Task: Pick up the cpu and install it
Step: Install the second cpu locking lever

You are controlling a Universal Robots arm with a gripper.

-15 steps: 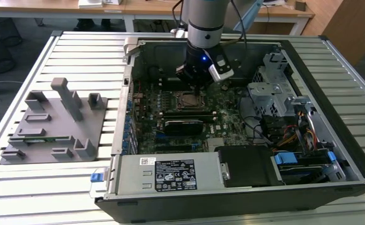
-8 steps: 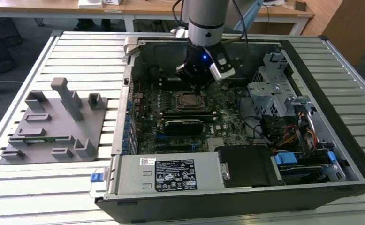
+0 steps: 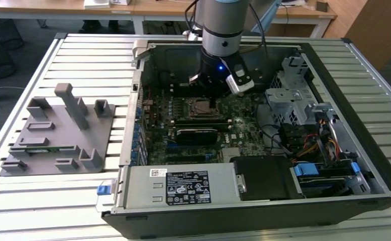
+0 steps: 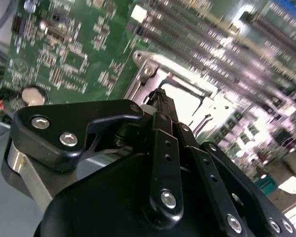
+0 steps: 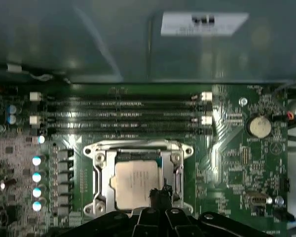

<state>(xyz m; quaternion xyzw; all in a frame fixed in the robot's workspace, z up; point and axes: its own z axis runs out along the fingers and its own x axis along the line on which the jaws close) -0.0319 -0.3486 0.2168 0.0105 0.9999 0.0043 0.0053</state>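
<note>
Surface: a slatted metal table (image 3: pixel 61 211) is seen, carrying an open computer case (image 3: pixel 356 165) and, toward the exterior view's left, a grey plastic tray (image 3: pixel 55 135).
Board: a green motherboard (image 3: pixel 182 118) is laid flat inside the case.
Cpu: the cpu (image 5: pixel 135 183) is seated inside the metal-framed socket (image 5: pixel 101 163), its pale top visible in both wrist views.
Gripper: the gripper (image 5: pixel 158 195) is held just above the cpu's edge, fingers drawn close together, nothing gripped; contact cannot be told.
</note>
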